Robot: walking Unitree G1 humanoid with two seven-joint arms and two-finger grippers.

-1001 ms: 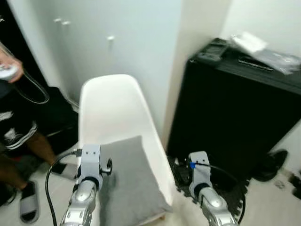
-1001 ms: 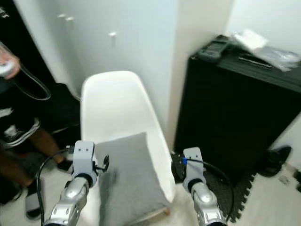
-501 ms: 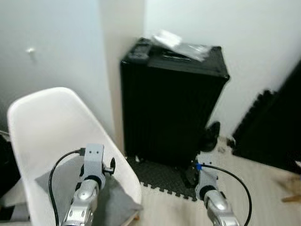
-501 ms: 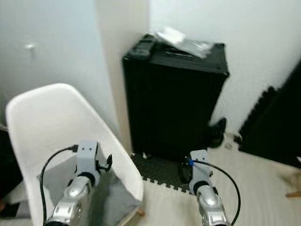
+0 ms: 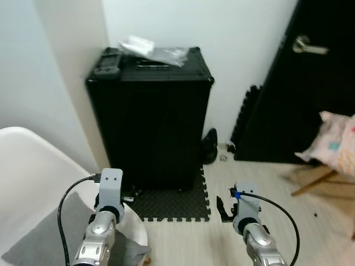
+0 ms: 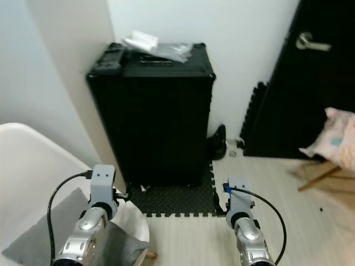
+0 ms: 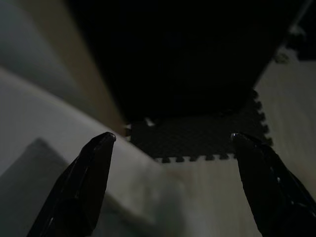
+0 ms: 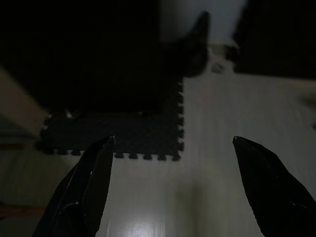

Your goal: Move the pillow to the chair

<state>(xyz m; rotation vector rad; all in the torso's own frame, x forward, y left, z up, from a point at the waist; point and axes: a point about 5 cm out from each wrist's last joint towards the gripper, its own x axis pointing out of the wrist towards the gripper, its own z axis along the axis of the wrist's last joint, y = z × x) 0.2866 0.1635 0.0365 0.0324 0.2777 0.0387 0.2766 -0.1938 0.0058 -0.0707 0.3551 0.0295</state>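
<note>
A grey pillow [image 5: 34, 244] lies flat on the seat of a white shell chair [image 5: 28, 166] at the lower left. My left arm [image 5: 105, 219] is held just right of the pillow, over the chair's front rim. Its gripper [image 7: 170, 136] is open and holds nothing, looking past the chair edge at the floor. My right arm [image 5: 248, 219] hangs over bare floor. Its gripper [image 8: 170, 140] is open too, with nothing between the fingers.
A tall black case [image 5: 150, 111] with plastic bags on top stands against the wall ahead. A black foam mat [image 5: 172, 202] and a shoe [image 5: 209, 147] lie at its foot. A black door [image 5: 310, 83] is at the right. A pink cushion [image 5: 338, 141] rests on a wooden stool.
The whole view has swung to the right. The chair and pillow slid to the left edge, the person left the picture, and the door and pink cushion came in. Both arms keep their pose.
</note>
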